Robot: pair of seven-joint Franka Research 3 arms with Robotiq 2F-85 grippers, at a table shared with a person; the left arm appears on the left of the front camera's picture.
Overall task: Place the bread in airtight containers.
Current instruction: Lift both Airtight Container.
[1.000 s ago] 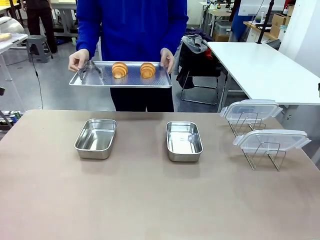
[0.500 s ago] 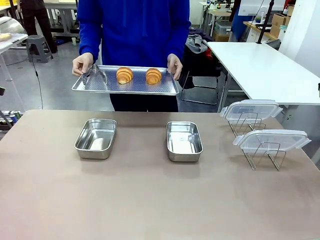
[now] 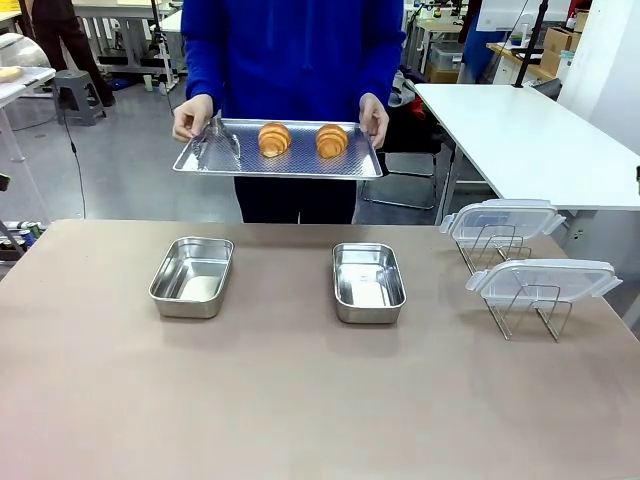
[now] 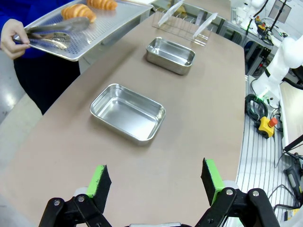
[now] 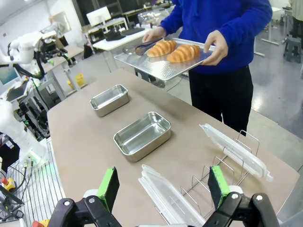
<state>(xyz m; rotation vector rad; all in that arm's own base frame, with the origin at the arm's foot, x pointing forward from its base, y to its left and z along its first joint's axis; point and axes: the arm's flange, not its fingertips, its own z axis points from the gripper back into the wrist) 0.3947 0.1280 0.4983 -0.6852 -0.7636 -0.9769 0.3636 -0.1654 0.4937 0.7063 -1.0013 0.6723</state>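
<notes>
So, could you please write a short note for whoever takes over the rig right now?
Left gripper: open, empty, above the table. Right gripper: open, empty, by the rack.
Two croissants lie on the tray with tongs; the person's hands hold it at the far side.
Two containers stand empty on the table; two lids rest on the rack.
Done: nothing yet. Left: croissants into containers, lids on.
</notes>
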